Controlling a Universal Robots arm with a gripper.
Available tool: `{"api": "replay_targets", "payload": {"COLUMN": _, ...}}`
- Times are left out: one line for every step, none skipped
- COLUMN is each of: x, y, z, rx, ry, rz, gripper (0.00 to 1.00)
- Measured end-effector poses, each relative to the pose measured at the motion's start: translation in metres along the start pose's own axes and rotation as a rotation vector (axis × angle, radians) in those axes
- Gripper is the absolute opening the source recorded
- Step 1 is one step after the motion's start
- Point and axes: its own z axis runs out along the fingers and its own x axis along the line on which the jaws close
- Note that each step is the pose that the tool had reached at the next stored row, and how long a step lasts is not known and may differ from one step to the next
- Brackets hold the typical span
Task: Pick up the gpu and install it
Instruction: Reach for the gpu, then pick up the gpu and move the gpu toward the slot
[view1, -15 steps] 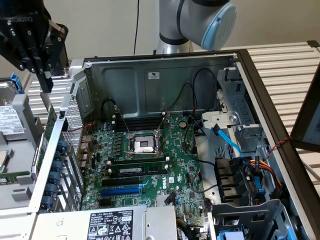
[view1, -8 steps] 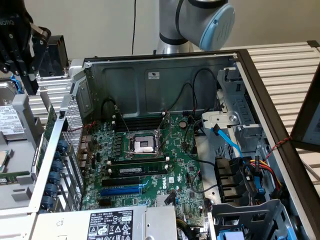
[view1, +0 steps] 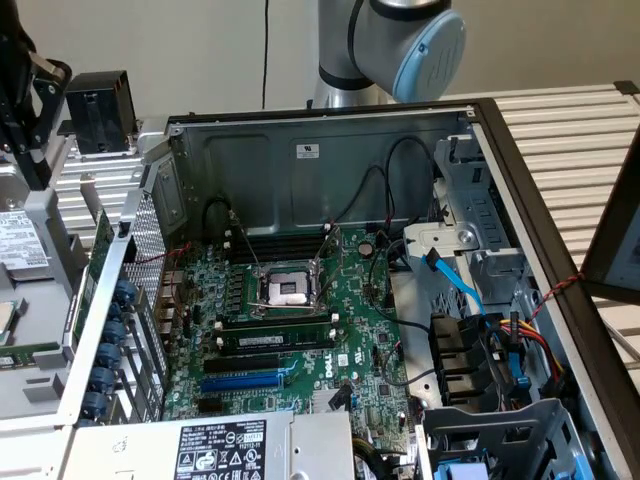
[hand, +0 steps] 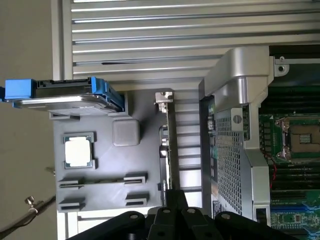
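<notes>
The gpu stands on edge in a slot at the side of the grey parts tray, between the tray and the open computer case. In the exterior view it is a thin green edge just outside the case wall, at that view's left. My gripper is shut, its black fingers pressed together over one end of the card with nothing visibly held. In the exterior view the gripper hangs above the tray, higher than the card. The motherboard's blue expansion slot lies bare.
The tray also holds a CPU chip and a hard drive in a blue carrier. A black finned block stands behind the tray. Inside the case are the CPU socket, memory sticks, loose cables and the power supply.
</notes>
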Motion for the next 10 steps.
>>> {"api": "replay_targets", "payload": {"x": 0.0040, "y": 0.0004, "z": 0.0000, "rx": 0.0000, "ry": -0.0001, "rz": 0.000, "gripper": 0.11}}
{"api": "replay_targets", "payload": {"x": 0.0065, "y": 0.0006, "z": -0.0001, "rx": 0.0000, "ry": 0.0000, "rz": 0.000, "gripper": 0.11}}
{"api": "replay_targets", "payload": {"x": 0.0069, "y": 0.0006, "z": -0.0001, "rx": 0.0000, "ry": 0.0000, "rz": 0.000, "gripper": 0.11}}
{"api": "replay_targets", "payload": {"x": 0.0069, "y": 0.0006, "z": -0.0001, "rx": 0.0000, "ry": 0.0000, "rz": 0.000, "gripper": 0.11}}
{"api": "replay_targets", "payload": {"x": 0.0069, "y": 0.0006, "z": -0.0001, "rx": 0.0000, "ry": 0.0000, "rz": 0.000, "gripper": 0.11}}
{"api": "replay_targets", "payload": {"x": 0.0069, "y": 0.0006, "z": -0.0001, "rx": 0.0000, "ry": 0.0000, "rz": 0.000, "gripper": 0.11}}
{"api": "replay_targets", "payload": {"x": 0.0069, "y": 0.0006, "z": -0.0001, "rx": 0.0000, "ry": 0.0000, "rz": 0.000, "gripper": 0.11}}
{"api": "replay_targets", "payload": {"x": 0.0069, "y": 0.0006, "z": -0.0001, "rx": 0.0000, "ry": 0.0000, "rz": 0.000, "gripper": 0.11}}
{"api": "replay_targets", "payload": {"x": 0.0069, "y": 0.0006, "z": -0.0001, "rx": 0.0000, "ry": 0.0000, "rz": 0.000, "gripper": 0.11}}
{"api": "replay_targets", "payload": {"x": 0.0069, "y": 0.0006, "z": -0.0001, "rx": 0.0000, "ry": 0.0000, "rz": 0.000, "gripper": 0.11}}
